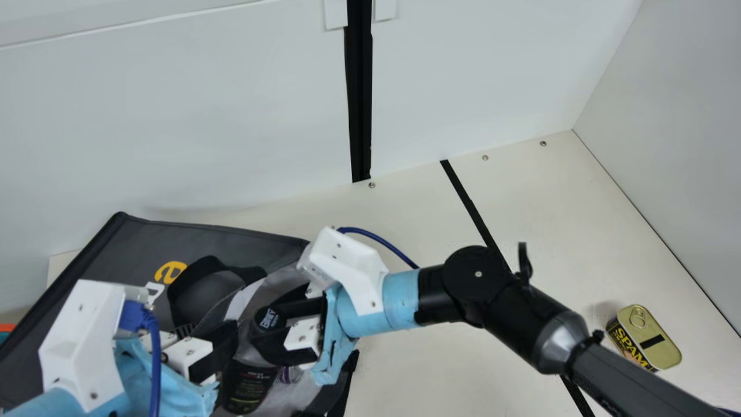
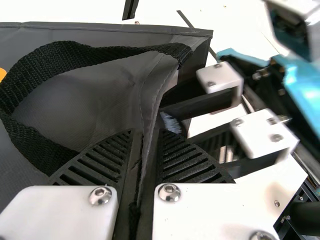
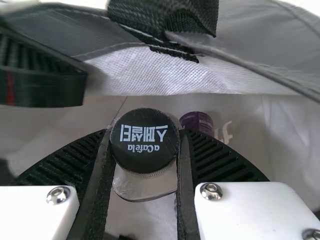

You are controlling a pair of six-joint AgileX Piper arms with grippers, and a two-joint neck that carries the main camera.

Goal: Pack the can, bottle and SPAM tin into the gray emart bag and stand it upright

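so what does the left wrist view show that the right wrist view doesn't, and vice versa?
Left wrist view: orange print on the bag's outside and a black strip on the table.
Right wrist view: purple can inside the bag, beside the bottle.
Both: gray bag, black strap webbing, left end effector, right end effector.

Main view slants down from the neck onto the bag, which both wrist views meet closer.
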